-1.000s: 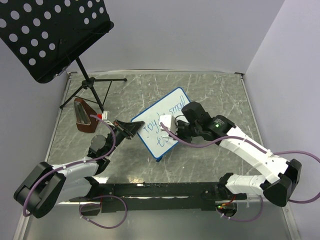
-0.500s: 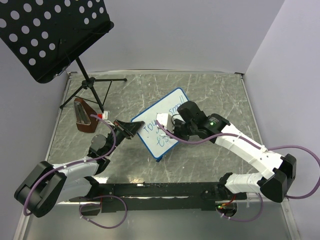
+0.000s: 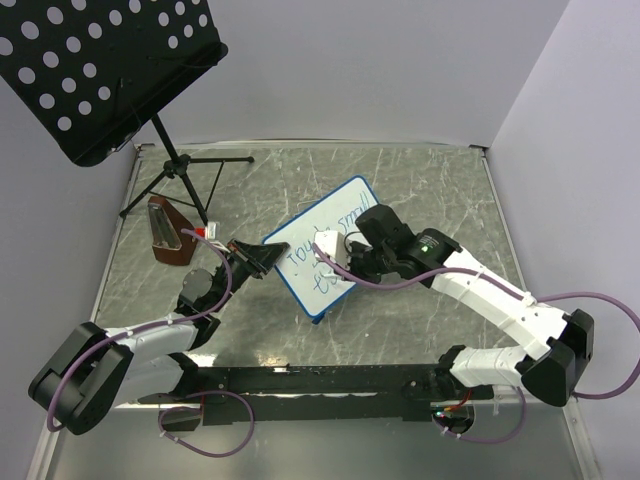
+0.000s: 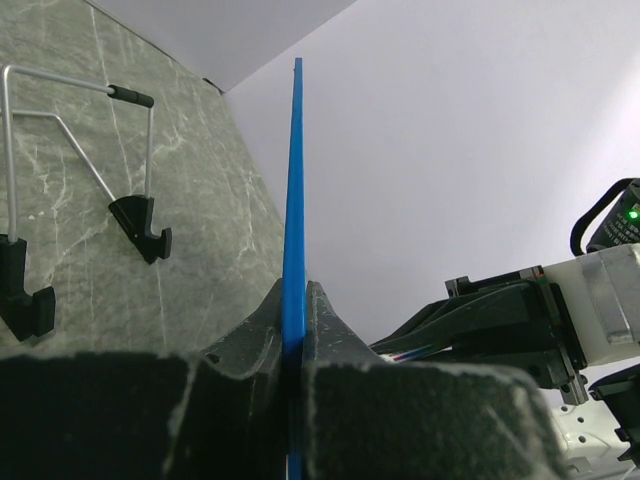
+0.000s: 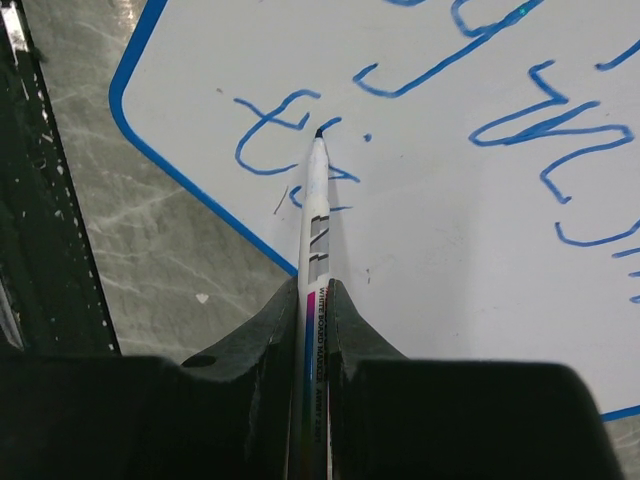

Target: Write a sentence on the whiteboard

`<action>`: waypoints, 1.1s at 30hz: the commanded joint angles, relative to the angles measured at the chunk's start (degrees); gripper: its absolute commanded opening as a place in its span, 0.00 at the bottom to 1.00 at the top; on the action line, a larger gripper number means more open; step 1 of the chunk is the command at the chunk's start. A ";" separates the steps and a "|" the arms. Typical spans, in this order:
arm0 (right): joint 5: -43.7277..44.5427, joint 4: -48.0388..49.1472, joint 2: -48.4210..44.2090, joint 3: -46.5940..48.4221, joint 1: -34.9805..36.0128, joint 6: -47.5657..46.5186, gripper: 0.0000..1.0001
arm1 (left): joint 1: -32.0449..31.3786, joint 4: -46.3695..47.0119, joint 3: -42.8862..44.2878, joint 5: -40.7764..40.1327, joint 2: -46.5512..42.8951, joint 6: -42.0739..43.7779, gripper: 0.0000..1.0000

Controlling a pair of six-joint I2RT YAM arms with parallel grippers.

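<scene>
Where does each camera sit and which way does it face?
Top external: above and behind the bases, looking down at the table; both arms show, meeting at the whiteboard.
Left wrist: on the left arm, looking along the left gripper, shut on the whiteboard's blue edge.
Right wrist: looking down the right gripper, shut on a marker, tip at the sentence.
Shared: all three show the whiteboard.

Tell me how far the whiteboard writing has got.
Done: one blue line of the sentence on the whiteboard. In hand: right jaws hold the marker, tip at the second line's first letters; left jaws clamp the board's edge. Left: finishing that line.
</scene>
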 commanded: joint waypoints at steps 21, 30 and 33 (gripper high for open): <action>-1.35 -3.57 -1.62 -1.55 0.50 -1.07 0.00 | 0.12 15.15 2.95 0.09 -0.77 -2.16 0.01; 1.37 -0.15 -0.74 0.73 0.32 1.04 0.00 | 0.03 15.24 2.77 0.09 -0.94 -2.16 0.01; 1.90 0.73 -0.56 1.18 0.15 1.48 0.00 | 0.12 14.98 2.77 0.00 -1.12 -2.08 0.01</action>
